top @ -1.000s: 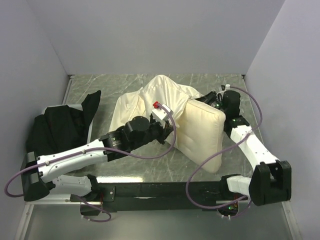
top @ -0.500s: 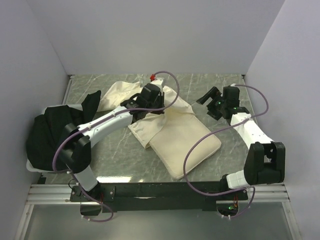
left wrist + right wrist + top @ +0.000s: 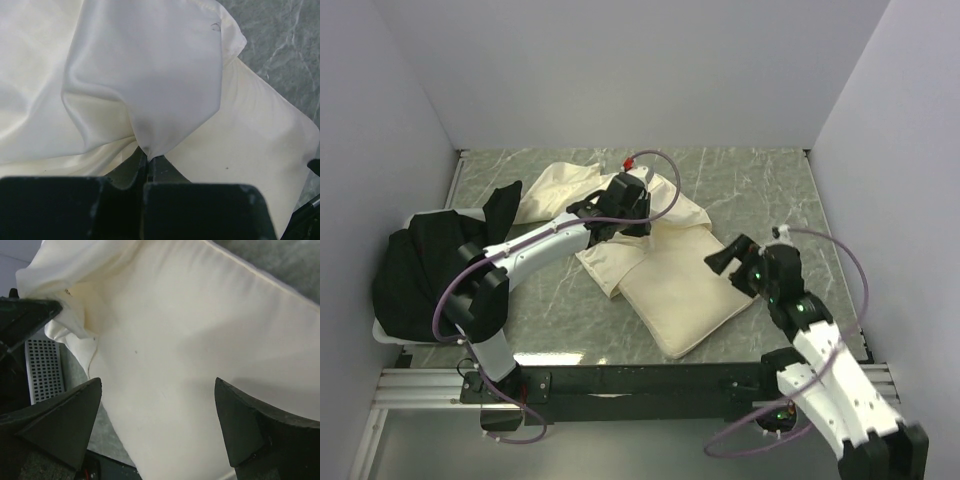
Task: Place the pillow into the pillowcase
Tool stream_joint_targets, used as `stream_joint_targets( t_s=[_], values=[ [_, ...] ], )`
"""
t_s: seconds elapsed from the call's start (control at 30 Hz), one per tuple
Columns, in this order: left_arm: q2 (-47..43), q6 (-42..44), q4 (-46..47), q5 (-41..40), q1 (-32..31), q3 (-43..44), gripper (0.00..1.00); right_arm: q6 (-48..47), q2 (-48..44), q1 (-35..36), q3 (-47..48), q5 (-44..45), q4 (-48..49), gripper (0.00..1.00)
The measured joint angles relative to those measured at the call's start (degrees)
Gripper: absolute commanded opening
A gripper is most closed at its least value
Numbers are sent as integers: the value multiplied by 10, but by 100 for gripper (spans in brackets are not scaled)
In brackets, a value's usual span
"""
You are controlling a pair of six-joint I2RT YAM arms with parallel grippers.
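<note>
The pillow [image 3: 685, 295] lies flat on the marble table, a plump cream cushion, seen close in the right wrist view [image 3: 200, 330]. The pillowcase [image 3: 570, 185] is thin wrinkly cream fabric spread behind it and draped over its far corner. My left gripper [image 3: 632, 222] is shut on a fold of the pillowcase [image 3: 140, 65], pinched at the jaw tips [image 3: 147, 159], with the pillow [image 3: 250, 135] just beyond. My right gripper [image 3: 728, 255] hovers open over the pillow's right edge, fingers spread wide [image 3: 157, 410], nothing between them.
A black cloth heap [image 3: 425, 260] fills the left side of the table on a white basket [image 3: 382, 335], whose perforated wall [image 3: 44, 367] shows in the right wrist view. Grey walls close the table in at the back and on both sides.
The pillow, first stood on edge in my right gripper, now lies flat. My right gripper let go, opened and swung to the near side. The left arm lowered pillowcase fabric toward the back.
</note>
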Motion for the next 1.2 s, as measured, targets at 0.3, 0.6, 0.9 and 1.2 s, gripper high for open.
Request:
stream_joint_targets(
  t_s=[0.3, 0.6, 0.9, 1.2],
  values=[
    [2, -3, -5, -10, 1, 0, 6, 69, -143, 6, 2, 28, -196, 100],
    [24, -7, -5, -9, 3, 5, 7, 108, -134, 7, -44, -22, -282, 100],
    [24, -6, 0, 10, -2, 5, 9, 139, -83, 13, -113, -67, -194, 100],
    [22, 1, -17, -8, -58, 8, 89, 142, -89, 17, -191, -67, 8, 0]
  ],
)
